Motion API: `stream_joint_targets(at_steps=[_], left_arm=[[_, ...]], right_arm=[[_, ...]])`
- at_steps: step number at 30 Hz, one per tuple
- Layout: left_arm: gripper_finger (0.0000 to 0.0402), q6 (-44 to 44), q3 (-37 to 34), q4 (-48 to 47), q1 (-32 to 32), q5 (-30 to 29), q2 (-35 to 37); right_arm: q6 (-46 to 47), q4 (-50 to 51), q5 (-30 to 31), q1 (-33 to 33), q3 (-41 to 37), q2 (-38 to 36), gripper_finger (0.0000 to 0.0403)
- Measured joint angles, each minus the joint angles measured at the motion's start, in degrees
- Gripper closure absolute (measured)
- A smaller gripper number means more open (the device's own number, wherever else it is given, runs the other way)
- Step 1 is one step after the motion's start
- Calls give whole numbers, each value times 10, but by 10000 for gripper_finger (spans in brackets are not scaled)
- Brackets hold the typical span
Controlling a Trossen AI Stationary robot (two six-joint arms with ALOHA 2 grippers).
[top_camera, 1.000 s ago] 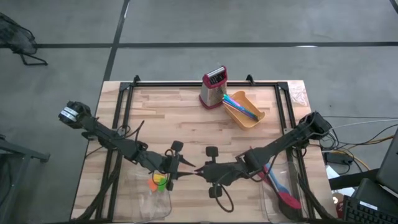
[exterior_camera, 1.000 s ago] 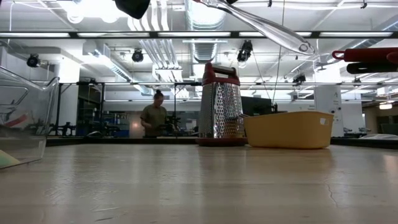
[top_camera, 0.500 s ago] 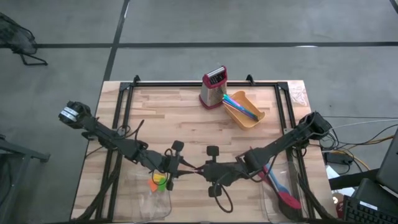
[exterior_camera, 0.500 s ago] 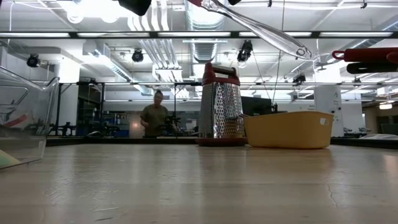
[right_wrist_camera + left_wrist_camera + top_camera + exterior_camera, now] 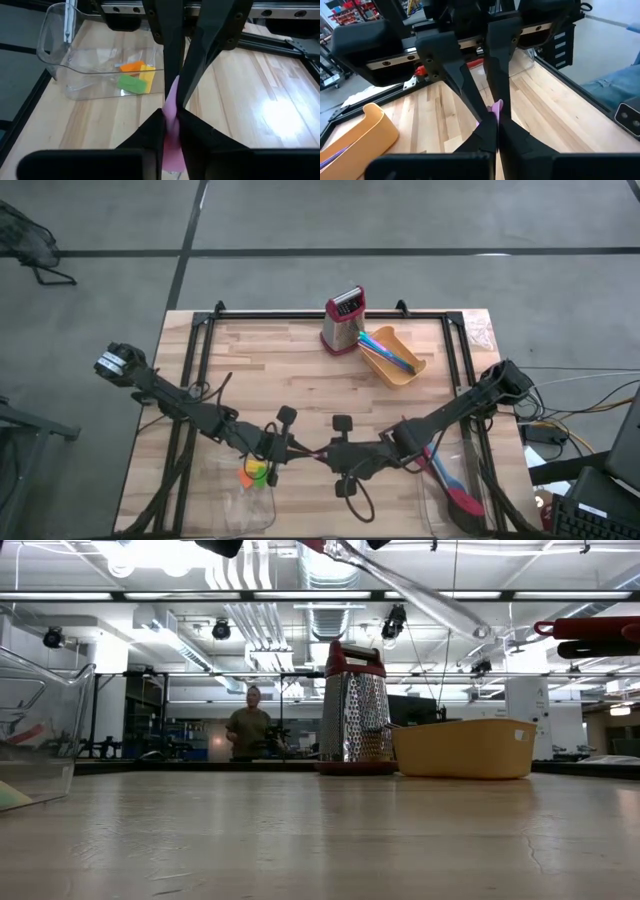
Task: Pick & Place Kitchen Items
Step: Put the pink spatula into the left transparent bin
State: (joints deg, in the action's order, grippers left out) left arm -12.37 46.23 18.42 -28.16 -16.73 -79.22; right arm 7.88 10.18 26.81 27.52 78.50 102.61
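Apparently a mid-air handover: left hand & right hand both clamp the pink piece above the tabletop.

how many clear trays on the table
2. One tray sits at the near edge under the left arm, holding small coloured pieces; the other tray is at the near right, holding red and blue utensils. None seems hidden.

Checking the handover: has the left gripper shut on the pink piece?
Yes, shut: the left gripper fingers pinch the pink piece, which the right gripper also grips.
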Motion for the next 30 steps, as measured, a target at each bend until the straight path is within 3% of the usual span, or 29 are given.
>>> stream_joint_targets(at_steps=[12, 19, 23, 28, 30], left_arm=[[398, 19, 4, -59, -1, 36, 2], [398, 86, 83, -256, -2, 94, 42], [398, 142, 158, -415, -1, 162, 79], [398, 246, 222, -538, -1, 314, 123], [398, 300, 227, -575, -7, 344, 140]], right_arm=[[20, 53, 1, 27, 0, 0, 240], [25, 89, -1, 43, 0, 0, 200], [27, 89, 1, 48, 0, 0, 189], [35, 89, 2, 49, -4, -1, 180], [40, 89, 2, 49, -6, -1, 176]])
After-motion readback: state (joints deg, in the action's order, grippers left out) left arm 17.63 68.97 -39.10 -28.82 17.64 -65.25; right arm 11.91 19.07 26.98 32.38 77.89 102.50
